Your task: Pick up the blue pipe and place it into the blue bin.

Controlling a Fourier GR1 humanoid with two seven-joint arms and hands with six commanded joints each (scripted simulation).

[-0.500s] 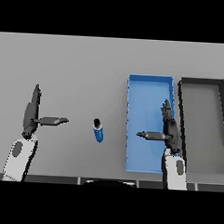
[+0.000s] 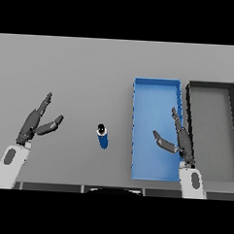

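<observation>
A dark grey bin (image 2: 209, 131) sits right beside the blue bin (image 2: 156, 94). The short blue pipe (image 2: 103, 136) lies on the table (image 2: 92, 69), left of both. Left hand (image 2: 35, 123) and right hand (image 2: 178, 140) are spread wide, holding nothing.

Even flat light, soft edges, no glare

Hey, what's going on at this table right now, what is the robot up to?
Nothing is being held yet. The blue pipe lies on the grey table, between the two hands and left of the blue bin. The left hand hovers open off to the pipe's left. The right hand is open too, above the blue bin's right side. A dark bin sits beside the blue one, on its right. The pick-up has not started.
</observation>
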